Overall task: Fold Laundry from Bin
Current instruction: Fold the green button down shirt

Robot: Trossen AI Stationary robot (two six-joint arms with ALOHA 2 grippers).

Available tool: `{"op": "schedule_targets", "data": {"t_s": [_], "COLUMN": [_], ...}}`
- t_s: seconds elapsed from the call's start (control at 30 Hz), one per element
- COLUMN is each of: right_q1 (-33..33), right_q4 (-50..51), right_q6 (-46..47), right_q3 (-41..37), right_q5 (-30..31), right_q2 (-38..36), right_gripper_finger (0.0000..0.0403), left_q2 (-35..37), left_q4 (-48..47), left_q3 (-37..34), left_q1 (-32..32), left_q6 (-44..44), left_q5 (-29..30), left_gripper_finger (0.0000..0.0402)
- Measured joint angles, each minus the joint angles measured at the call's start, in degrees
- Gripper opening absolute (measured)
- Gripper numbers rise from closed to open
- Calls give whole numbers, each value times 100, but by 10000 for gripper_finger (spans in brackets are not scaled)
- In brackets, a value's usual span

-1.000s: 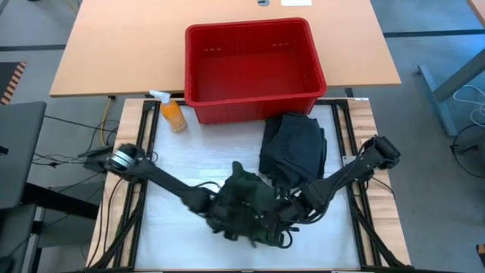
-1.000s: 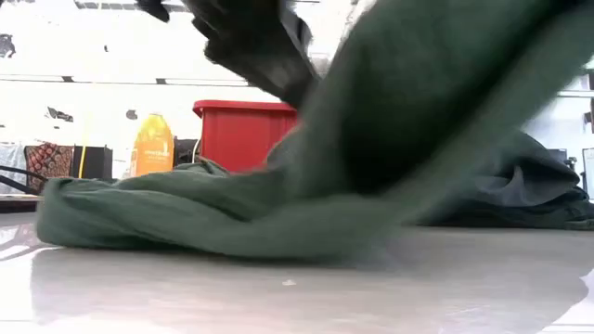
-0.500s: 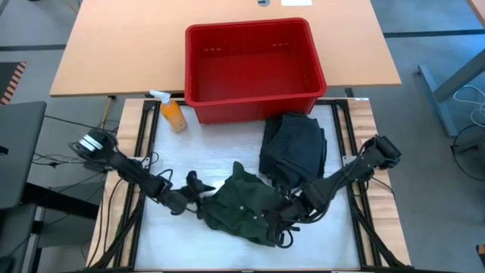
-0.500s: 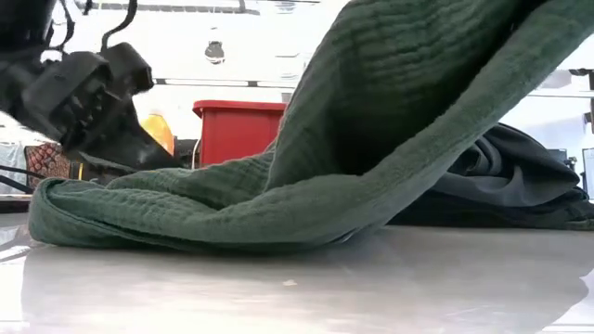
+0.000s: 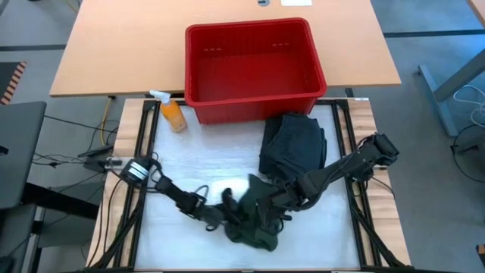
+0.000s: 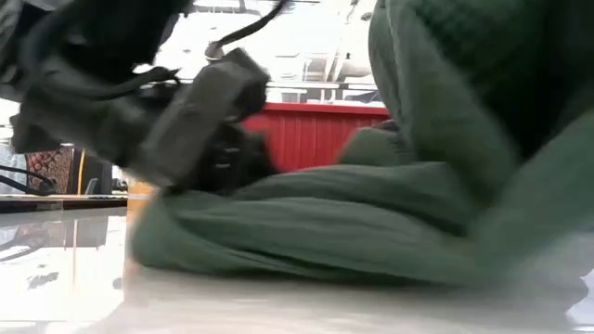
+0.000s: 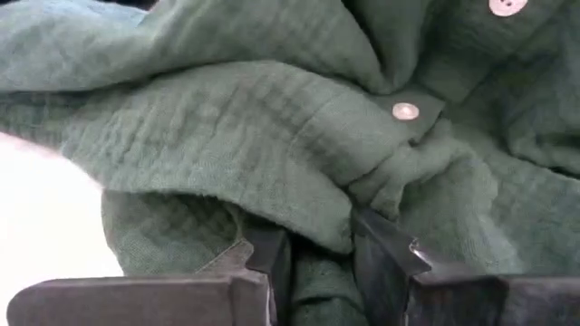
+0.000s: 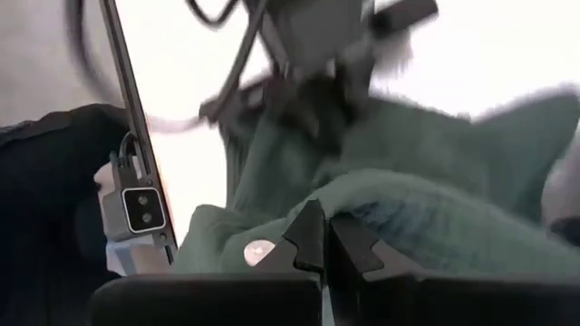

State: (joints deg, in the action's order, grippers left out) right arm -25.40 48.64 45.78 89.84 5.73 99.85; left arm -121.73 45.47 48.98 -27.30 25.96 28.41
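Note:
A dark green garment (image 5: pixel 254 221) lies bunched on the white table top, near the front middle; it also shows in the low view (image 6: pixel 325 223). My left gripper (image 5: pixel 218 216) is at its left edge, low over the table, shut on the cloth (image 7: pixel 322 240). My right gripper (image 5: pixel 267 206) is at the bunch's right and upper side, shut on the cloth (image 8: pixel 323 226). A pile of black garments (image 5: pixel 292 148) lies behind it, in front of the red bin (image 5: pixel 254 61), whose inside shows no cloth. My left gripper pinches a fold of the green garment at its left edge (image 7: pixel 319 272) between its two fingers. It comes low and slanting from the table's left. That end of the cloth (image 6: pixel 186 241) rests on the table. My right gripper is shut on a bunched ridge of the green garment (image 8: pixel 390 213), coming from the table's right; how many layers, I cannot tell. The cloth rises steeply on that side (image 6: pixel 464 102), and its lower part lies on the table.
An orange spray bottle (image 5: pixel 173 114) stands at the bin's front left corner. The bin sits at the work surface's far edge. Bare white table (image 5: pixel 197 159) lies to the left of the black pile and behind the green garment.
My left gripper has drawn back toward the table's left, clear of the green garment, then come back to its left edge and taken hold. My right gripper has gone a little toward the left with the cloth. The garment has bunched into a smaller heap.

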Motion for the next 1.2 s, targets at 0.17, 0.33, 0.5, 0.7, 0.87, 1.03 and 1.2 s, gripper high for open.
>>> {"op": "schedule_targets", "data": {"t_s": [0.17,0.33,0.5,0.7,0.87,1.03,1.2], "right_q1": [215,349,380,484,628,691,647], "right_q4": [-340,-452,-449,-515,-1099,-1504,-1736], "right_q6": [-336,-566,-598,-737,-1126,-1188,-1301], "right_q3": [0,-2,0,0,0,-29,-59], "right_q5": [-134,-218,-285,-260,-377,-386,-130], "right_q2": [96,554,1090,1562,1833,1858,1860], "right_gripper_finger": [20,20,20,20,20,20,27], "left_q2": [-361,-353,-160,205,708,1214,1827], "left_q4": [-375,-812,-1248,-1776,-2586,-4354,-5452], "left_q3": [873,1081,1081,1065,1054,1061,1069], "left_q1": [125,144,118,-50,-211,-365,-851], "left_q6": [-382,-617,-649,-1059,-1404,-986,-909], "left_q5": [-430,-451,-244,-224,-243,379,1638], "left_gripper_finger": [76,73,72,72,72,72,72]}}
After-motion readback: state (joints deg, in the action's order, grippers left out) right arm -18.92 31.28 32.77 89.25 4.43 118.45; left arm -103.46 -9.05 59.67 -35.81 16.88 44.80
